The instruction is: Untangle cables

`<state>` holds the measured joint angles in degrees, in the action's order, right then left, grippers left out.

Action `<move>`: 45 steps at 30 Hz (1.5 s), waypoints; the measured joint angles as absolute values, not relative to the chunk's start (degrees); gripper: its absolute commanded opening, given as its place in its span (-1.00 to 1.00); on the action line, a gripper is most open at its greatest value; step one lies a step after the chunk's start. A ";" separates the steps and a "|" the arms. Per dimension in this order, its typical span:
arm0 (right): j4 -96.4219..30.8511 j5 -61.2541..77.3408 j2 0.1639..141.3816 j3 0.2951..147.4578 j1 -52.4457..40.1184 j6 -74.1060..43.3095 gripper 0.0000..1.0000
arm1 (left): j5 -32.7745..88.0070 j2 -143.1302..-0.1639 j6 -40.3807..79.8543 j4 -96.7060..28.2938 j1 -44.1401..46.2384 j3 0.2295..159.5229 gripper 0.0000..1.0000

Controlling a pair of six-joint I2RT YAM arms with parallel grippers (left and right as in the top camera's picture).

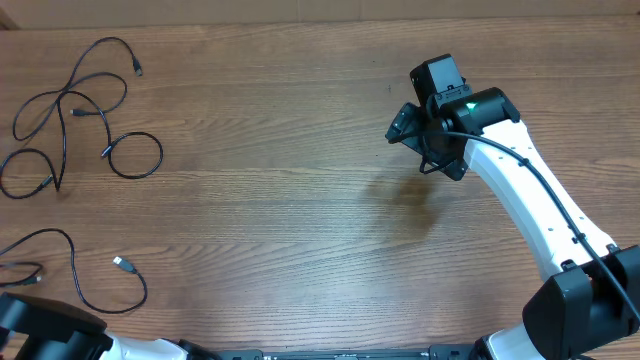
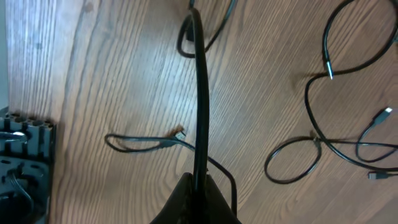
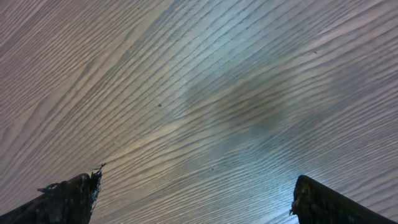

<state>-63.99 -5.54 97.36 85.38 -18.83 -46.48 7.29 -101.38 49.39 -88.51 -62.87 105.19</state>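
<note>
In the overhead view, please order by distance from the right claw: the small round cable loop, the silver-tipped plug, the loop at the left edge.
From the right claw:
1. Small round loop of thin black cable, upper left.
2. Silver-tipped plug, lower left.
3. Black cable loop at the left edge.

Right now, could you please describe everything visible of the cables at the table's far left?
The cables are thin, glossy black cords with small plug ends, some tipped silver. All but one, which is partly lifted, lie flat on the wooden table in loose open loops, crossing in places without a tight knot. Only the table and the left gripper touch them.
</note>
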 measured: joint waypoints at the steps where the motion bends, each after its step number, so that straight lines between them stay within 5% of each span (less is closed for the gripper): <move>1: -63.94 -5.28 97.36 85.38 -18.83 -46.46 1.00 | 7.60 -101.38 49.41 -87.94 -62.81 104.66 -0.92; 13: -63.42 -4.27 97.36 85.38 -18.83 -45.17 1.00 | 11.38 -104.68 49.54 -81.54 -62.72 101.16 -0.89; 14: -63.42 -4.23 97.36 85.38 -18.83 -45.15 1.00 | 11.79 -105.41 49.30 -81.52 -62.72 101.10 -0.61; 15: -63.42 -4.27 97.36 85.38 -18.85 -45.17 1.00 | 12.23 -106.30 48.93 -81.28 -62.72 100.88 -0.09; 16: -63.40 -4.27 97.36 85.38 -18.83 -45.12 1.00 | 12.84 -107.83 47.44 -80.97 -62.72 100.68 -0.03; 21: -62.98 -4.27 97.36 85.38 -18.83 -45.12 1.00 | 14.17 -111.70 41.85 -81.87 -62.72 100.44 -0.49; 30: -63.00 -4.25 97.36 85.38 -18.83 -44.95 1.00 | 14.81 -112.68 38.81 -84.73 -62.72 100.40 0.19; 38: -63.00 -4.25 97.36 85.38 -18.83 -44.97 1.00 | 21.76 -112.68 30.70 -85.65 -62.74 100.40 0.00; 45: -62.02 -2.70 97.36 85.38 -18.83 -44.99 1.00 | 31.16 -112.68 19.75 -85.23 -61.89 100.40 0.09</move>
